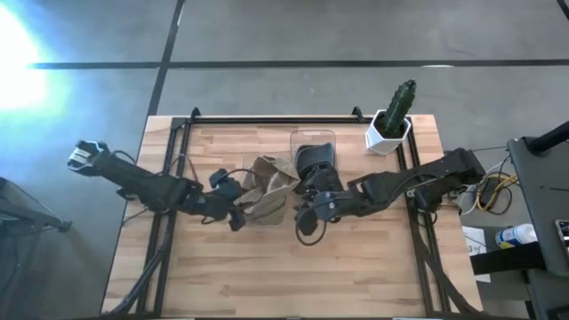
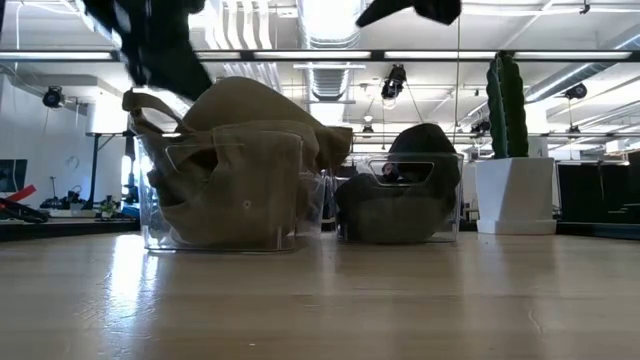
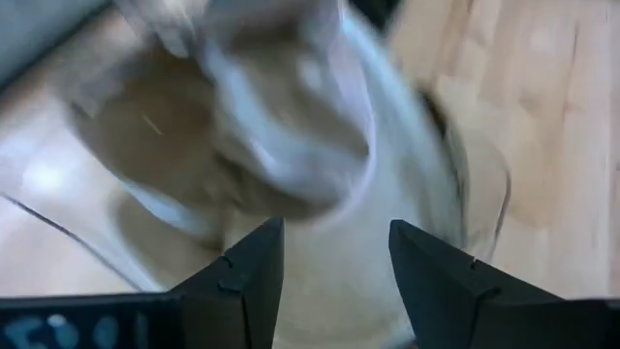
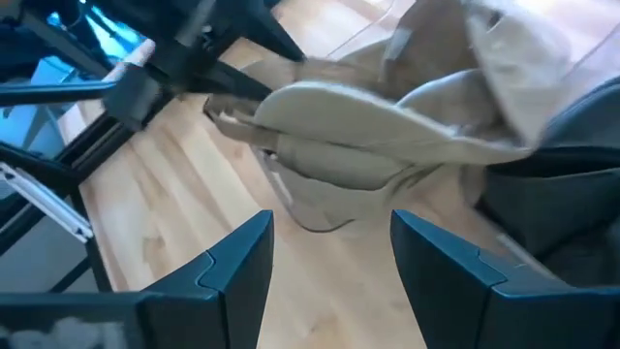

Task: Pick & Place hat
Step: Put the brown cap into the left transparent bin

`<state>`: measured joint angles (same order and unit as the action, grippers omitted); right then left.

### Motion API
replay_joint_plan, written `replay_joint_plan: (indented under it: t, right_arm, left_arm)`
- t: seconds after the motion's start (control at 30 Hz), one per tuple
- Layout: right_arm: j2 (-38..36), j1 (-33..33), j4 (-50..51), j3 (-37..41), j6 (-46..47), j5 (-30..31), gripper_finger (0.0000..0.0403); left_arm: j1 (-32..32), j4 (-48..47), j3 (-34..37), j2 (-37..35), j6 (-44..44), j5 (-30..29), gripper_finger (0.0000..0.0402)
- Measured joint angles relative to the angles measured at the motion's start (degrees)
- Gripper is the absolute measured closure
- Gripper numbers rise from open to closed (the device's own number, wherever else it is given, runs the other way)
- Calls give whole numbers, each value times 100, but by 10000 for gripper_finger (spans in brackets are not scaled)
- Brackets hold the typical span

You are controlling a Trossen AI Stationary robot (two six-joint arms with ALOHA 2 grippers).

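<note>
- Left gripper [image 1: 236, 216]: I see it at the near edge of the clear bin [image 2: 222, 190] that holds the tan hat [image 1: 269, 188]; in the left wrist view its fingers [image 3: 247, 276] stand spread with nothing between them, the hat's cloth lying just beyond.
- Right gripper [image 1: 305, 216]: it hovers near the middle of the table [image 1: 267, 276], just beside both bins; the right wrist view shows its fingers [image 4: 237, 267] parted and empty, looking across at the tan hat.
- Tan hat: it sits crumpled inside its clear bin, crown bulging above the rim and a brim or strap spilling over one side, as the low view shows.
- Dark hat [image 2: 400, 190]: it rests in a second clear bin [image 1: 313, 142] next to the first, towards the potted cactus [image 1: 393, 117] at the table's far right corner.
- Step in hand, as I judge it: the tan hat looks placed, or is about to be grasped; which one I cannot tell, since neither gripper holds anything.
- Next move, as I judge it: if picking, I must lower the left gripper onto the raised cloth and close on a firm fold, taking care not to catch the bin wall.
</note>
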<state>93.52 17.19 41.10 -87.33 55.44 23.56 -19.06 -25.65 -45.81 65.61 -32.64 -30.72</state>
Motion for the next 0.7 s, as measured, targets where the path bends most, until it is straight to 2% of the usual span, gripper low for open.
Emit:
replay_joint_plan:
  t: [0.13,0.27,0.37,0.47,0.7]
  right_arm:
    - [270,-2,-280,3,15,-165,199]
    - [391,0,-287,-20,102,-178,199]
    - [379,0,-289,-22,101,-166,199]
    - [297,0,-268,-22,54,-144,199]
    - [149,4,-175,-28,-81,-84,199]
  left_arm:
    - [83,768,619,307,-411,699,221]
    - [64,929,893,426,-918,964,221]
    - [47,860,919,295,-989,1053,221]
    - [47,648,761,41,-905,895,221]
    - [47,-347,102,-647,-600,126,221]
